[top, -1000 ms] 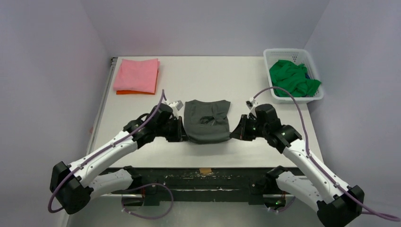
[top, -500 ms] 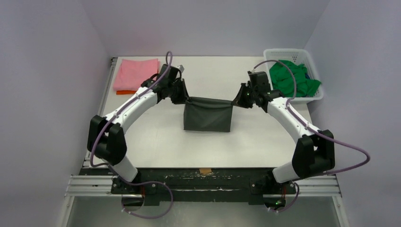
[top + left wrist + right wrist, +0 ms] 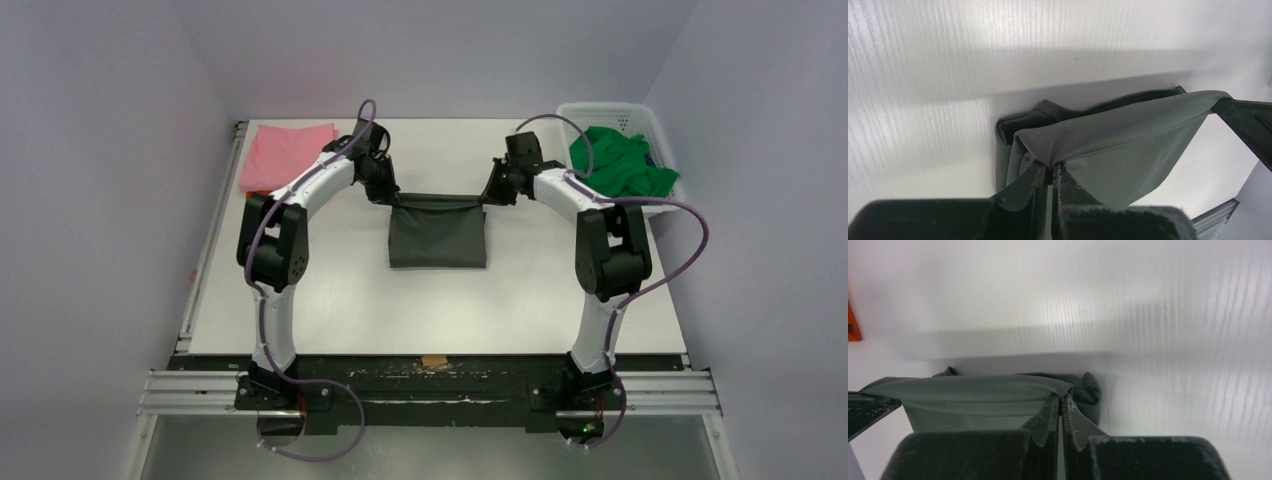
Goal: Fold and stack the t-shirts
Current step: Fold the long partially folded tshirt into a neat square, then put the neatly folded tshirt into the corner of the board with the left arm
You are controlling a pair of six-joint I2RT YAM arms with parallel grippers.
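A dark charcoal-grey t-shirt (image 3: 437, 236) lies half folded at the middle of the white table (image 3: 330, 290). Its far edge is lifted and stretched taut between both grippers. My left gripper (image 3: 392, 199) is shut on the left corner of that edge; in the left wrist view the cloth (image 3: 1118, 132) is pinched at the tips of my left gripper (image 3: 1052, 169). My right gripper (image 3: 484, 198) is shut on the right corner; the right wrist view shows the cloth (image 3: 968, 390) caught at my right gripper (image 3: 1060, 399). A folded pink t-shirt (image 3: 288, 157) lies on an orange one at the far left.
A white lattice basket (image 3: 618, 112) at the far right corner holds a crumpled bright green t-shirt (image 3: 618, 165). Both arms reach far over the table, elbows raised at either side of the grey shirt. An orange patch (image 3: 852, 327) shows at the left edge of the right wrist view.
Both grippers have carried the grey shirt's near edge down and away towards the far side, folding the cloth over itself. The arms went from bent to stretched out.
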